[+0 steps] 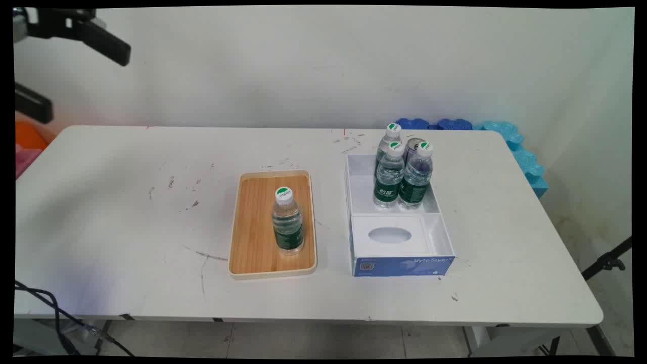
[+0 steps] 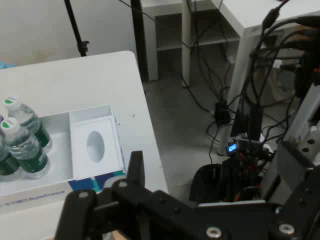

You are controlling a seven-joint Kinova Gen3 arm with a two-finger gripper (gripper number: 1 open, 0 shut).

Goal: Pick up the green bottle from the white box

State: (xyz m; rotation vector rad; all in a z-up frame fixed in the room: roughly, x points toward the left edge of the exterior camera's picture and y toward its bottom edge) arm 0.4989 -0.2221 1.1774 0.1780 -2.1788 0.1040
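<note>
One water bottle (image 1: 287,220) upright on wooden tray (image 1: 252,227), left of white box (image 1: 360,189). Three more bottles (image 1: 402,174) plus a can (image 1: 413,145) in box's far end. Gripper (image 1: 83,35) high, far left of tray, holding nothing; jaws spread.

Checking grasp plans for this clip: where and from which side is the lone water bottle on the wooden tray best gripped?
Probably around the body of the clear plastic water bottle with the white cap and green label, just above the label, coming from above or the tray's open near side. It stands upright and alone on the shallow wooden tray, so nothing crowds its sides.
</note>
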